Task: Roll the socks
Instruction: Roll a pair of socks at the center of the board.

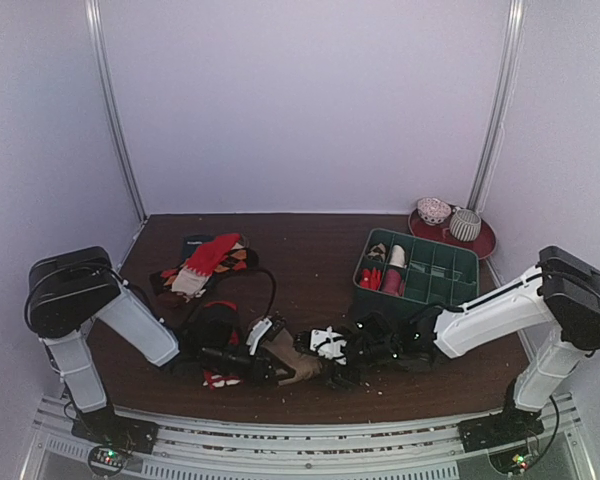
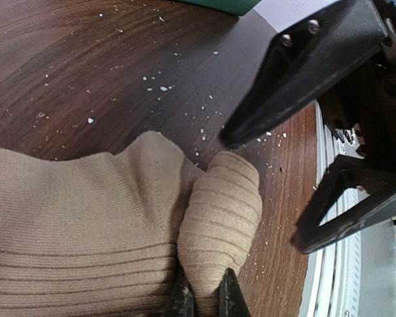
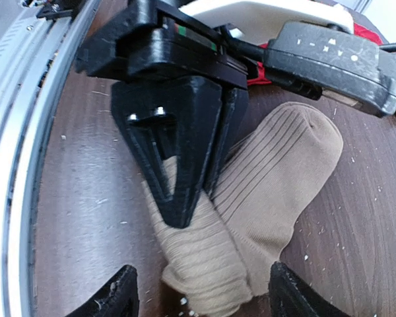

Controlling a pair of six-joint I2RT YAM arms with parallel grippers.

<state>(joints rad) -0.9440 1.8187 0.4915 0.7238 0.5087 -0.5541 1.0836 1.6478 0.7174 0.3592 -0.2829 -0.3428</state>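
A tan-brown sock (image 1: 292, 358) lies on the dark wooden table near the front edge. One ribbed end of this sock (image 2: 221, 211) is folded over. My left gripper (image 2: 206, 300) is shut on that fold, and its black fingers (image 3: 185, 145) show from the other side in the right wrist view. My right gripper (image 3: 203, 298) stands open, with its fingertips on either side of the sock's (image 3: 270, 172) folded end and not touching it. In the top view my left gripper (image 1: 280, 368) and right gripper (image 1: 325, 368) meet over the sock. A red sock (image 1: 212, 257) with a white end lies on a pile at the back left.
A green compartment bin (image 1: 417, 270) at the right holds a few rolled bundles. Behind it is a red plate (image 1: 485, 240) with two round objects. More dark and red fabric (image 1: 218, 335) lies under the left arm. The metal front rail (image 3: 26, 132) is close to both grippers. White crumbs dot the table.
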